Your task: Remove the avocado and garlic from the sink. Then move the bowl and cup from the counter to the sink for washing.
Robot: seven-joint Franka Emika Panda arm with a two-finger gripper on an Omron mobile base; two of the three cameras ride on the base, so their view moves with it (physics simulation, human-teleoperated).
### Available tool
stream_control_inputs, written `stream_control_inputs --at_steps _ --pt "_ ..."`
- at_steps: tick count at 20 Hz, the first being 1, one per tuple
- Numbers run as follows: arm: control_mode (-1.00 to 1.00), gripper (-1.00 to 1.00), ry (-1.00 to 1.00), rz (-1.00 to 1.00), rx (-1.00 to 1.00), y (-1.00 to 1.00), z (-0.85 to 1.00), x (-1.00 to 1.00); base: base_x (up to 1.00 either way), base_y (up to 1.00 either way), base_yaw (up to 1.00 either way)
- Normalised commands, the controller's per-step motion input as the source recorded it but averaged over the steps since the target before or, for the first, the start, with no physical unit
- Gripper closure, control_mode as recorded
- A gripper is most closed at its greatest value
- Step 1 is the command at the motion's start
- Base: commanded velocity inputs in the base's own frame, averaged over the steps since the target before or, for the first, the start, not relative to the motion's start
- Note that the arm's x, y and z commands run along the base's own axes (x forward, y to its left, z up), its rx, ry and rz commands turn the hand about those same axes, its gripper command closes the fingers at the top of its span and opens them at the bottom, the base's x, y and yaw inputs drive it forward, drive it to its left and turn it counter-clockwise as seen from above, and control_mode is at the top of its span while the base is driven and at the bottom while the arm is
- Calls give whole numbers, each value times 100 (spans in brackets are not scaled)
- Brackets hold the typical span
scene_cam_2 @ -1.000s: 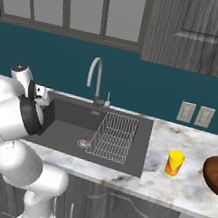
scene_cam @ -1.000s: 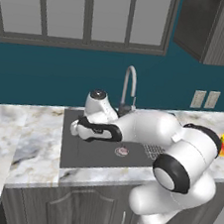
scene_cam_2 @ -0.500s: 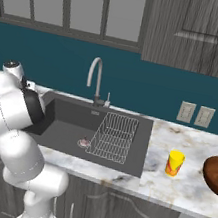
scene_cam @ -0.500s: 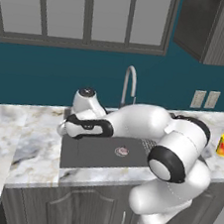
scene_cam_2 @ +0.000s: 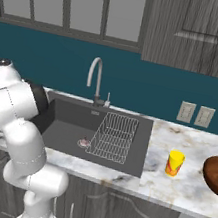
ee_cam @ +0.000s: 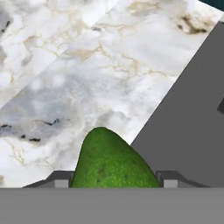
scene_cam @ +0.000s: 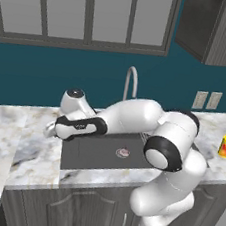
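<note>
Carrying the avocado (ee_cam: 114, 159) out over the marble surface (scene_cam: 34, 150) left of the sink (scene_cam: 99, 156), we judge the step in hand to be setting it down there. The gripper (ee_cam: 114, 178) is clamped on the avocado: in the hand view the green fruit fills the gap between the two dark finger tips, with its narrow end pointing away from the hand toward the marble. Beneath it lies bare veined stone, and the sink's dark wall sits off to one side of that view, so the fruit appears to have cleared the sink's left rim.

To do this well, we would lower the hand until the fruit is close to the stone before letting the jaws part, since a rounded, glossy fruit will likely roll if dropped. We would also keep well away from the sink's left rim, so a roll does not carry it back into the basin, and lift straight off afterwards.

Moving rightward from the sink's left rim, the basin floor shows its round drain (scene_cam_2: 83, 142), then the wire rack (scene_cam_2: 112, 137). We cannot make out the garlic in the basin. Right of the sink, the yellow cup (scene_cam_2: 174, 163) stands on the surface, with the brown bowl (scene_cam_2: 217, 174) beyond it, both waiting.
</note>
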Motion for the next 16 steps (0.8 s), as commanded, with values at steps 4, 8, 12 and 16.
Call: stream_control_inputs --at_steps 4,8,12,16 --pt "-100 100 0 2 0 49 -4 0 0 0 0" --pt "-100 100 8 0 0 32 -16 -1 0 0 0" --pt "-100 100 13 -3 0 27 -26 -1 0 0 0" --pt "-100 100 15 -2 0 24 -22 0 0 0 0"
